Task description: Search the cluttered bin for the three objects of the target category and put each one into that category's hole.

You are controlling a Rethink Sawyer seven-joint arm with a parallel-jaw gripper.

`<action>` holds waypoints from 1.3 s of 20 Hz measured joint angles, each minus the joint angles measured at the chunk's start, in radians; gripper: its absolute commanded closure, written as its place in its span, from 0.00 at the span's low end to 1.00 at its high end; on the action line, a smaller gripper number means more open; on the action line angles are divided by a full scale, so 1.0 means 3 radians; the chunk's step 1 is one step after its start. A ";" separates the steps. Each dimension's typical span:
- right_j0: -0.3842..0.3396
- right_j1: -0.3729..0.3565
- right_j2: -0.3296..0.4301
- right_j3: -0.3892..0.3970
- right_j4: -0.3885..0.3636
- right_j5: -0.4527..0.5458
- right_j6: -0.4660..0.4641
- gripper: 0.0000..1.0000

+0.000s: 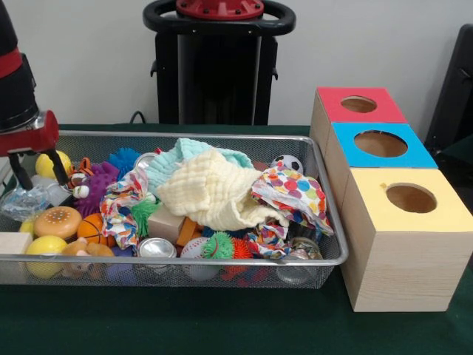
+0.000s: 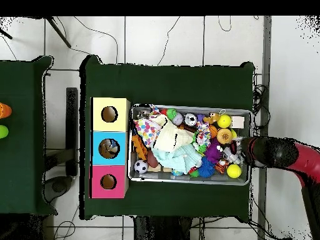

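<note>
The wire mesh bin [image 1: 185, 260] sits on the green table, full of mixed objects; it also shows in the overhead view [image 2: 187, 107]. Three wooden boxes with round holes stand beside it: red top [image 1: 360, 105], blue top [image 1: 380, 144], yellow top [image 1: 411, 198]. My gripper [image 1: 46, 183] is open and empty, hanging over the bin's left end. A yellow ball [image 1: 49, 163] shows between its fingers, just behind them. In the overhead view the gripper [image 2: 240, 152] is at the bin's right end.
A cream cloth [image 1: 214, 192] and a polka-dot cloth [image 1: 295, 188] cover the middle of the pile. Around them lie a soccer ball [image 1: 287, 163], a burger toy [image 1: 58, 220], a small basketball [image 1: 90, 228], a tin can [image 1: 157, 248], spiky balls [image 1: 218, 245] and a wooden block [image 1: 15, 242].
</note>
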 measured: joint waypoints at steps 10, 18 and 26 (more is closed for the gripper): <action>0.0000 -0.0129 0.0000 -0.0001 0.0054 0.0011 0.0000 0.00; 0.0006 -0.0085 -0.0008 -0.0001 0.0046 -0.0014 0.0000 0.00; 0.0023 0.0072 -0.0023 -0.0006 -0.0032 -0.0118 0.0000 0.00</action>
